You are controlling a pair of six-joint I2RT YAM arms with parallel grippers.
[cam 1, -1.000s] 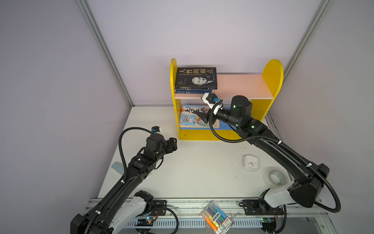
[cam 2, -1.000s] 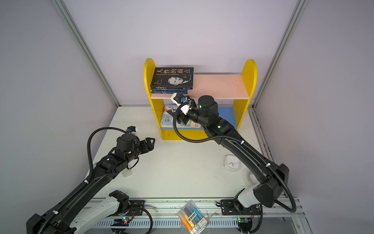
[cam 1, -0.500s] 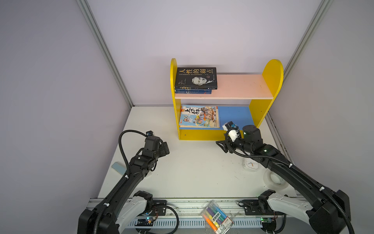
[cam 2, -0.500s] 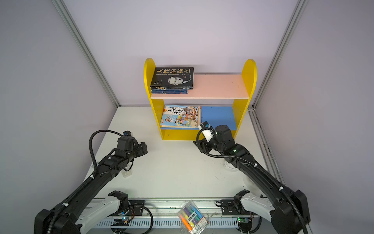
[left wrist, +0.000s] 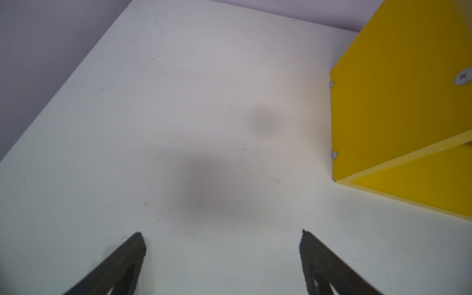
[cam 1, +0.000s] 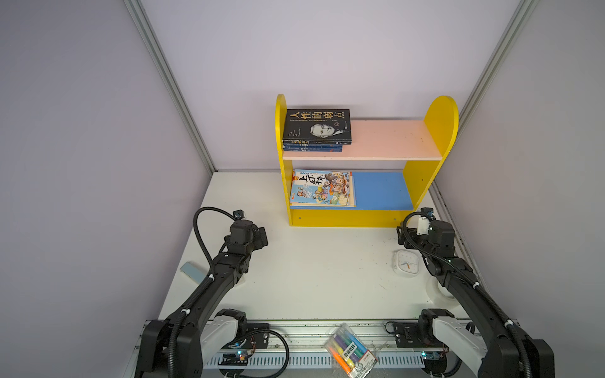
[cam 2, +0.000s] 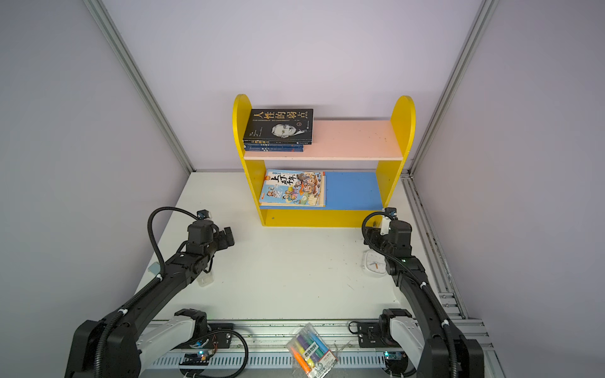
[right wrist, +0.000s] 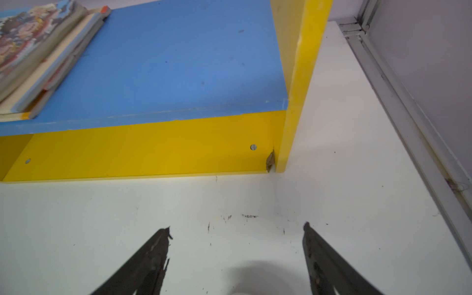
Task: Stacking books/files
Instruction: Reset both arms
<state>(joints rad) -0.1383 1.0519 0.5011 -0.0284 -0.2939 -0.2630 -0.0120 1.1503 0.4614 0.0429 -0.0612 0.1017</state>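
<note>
The books lie in two flat stacks at the left end of a yellow shelf unit [cam 1: 438, 131]. On its pink upper board [cam 1: 389, 139], a black book with a portrait [cam 1: 317, 126] [cam 2: 280, 126] tops navy ones [cam 1: 311, 148]. On the blue lower board [right wrist: 166, 63], a cartoon-cover book [cam 1: 322, 188] [right wrist: 25, 38] tops a thin pile. My left gripper [cam 1: 262, 239] [left wrist: 222, 237] hovers open over bare table, left of the unit's front corner. My right gripper [cam 1: 400, 234] [right wrist: 237, 229] is open and empty above the table, in front of the unit's right foot.
A white square clock [cam 1: 406, 266] lies right beside my right arm, and a white roll [cam 1: 440, 289] shows partly behind it. A pale blue flat piece [cam 1: 193, 271] sits near the left table edge. A marker pack [cam 1: 350, 353] rests on the front rail.
My right arm has drawn back out of the lower shelf and come down to the table at the unit's right foot. My left arm pulled back slightly. Both grippers' jaws widened.
</note>
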